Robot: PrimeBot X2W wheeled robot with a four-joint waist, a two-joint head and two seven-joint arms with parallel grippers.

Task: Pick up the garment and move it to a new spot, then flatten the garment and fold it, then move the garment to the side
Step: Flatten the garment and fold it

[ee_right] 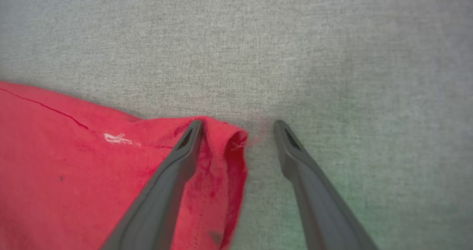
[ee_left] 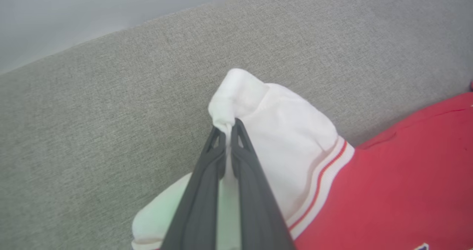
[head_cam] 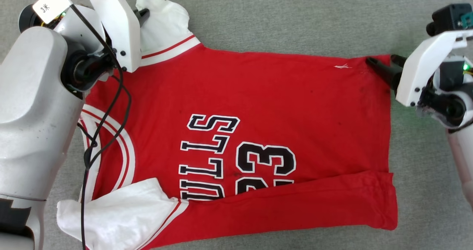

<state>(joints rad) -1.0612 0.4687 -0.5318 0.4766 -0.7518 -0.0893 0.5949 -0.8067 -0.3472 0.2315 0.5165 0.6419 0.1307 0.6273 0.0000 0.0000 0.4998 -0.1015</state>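
One red jersey T-shirt with white sleeves point(head_cam: 258, 106) lies spread on the grey woven surface point(head_cam: 295, 17). Its near edge is folded over, so the black print reads only "ULLS 23". Farther off, the left gripper point(ee_left: 229, 126) is pinched tight on the far sleeve point(ee_left: 281, 132). The right gripper point(ee_right: 238, 126) gapes wide astride the far hem corner point(ee_right: 225, 143), holding nothing. Advice: close on both layers, then draw the far edge nearward evenly.
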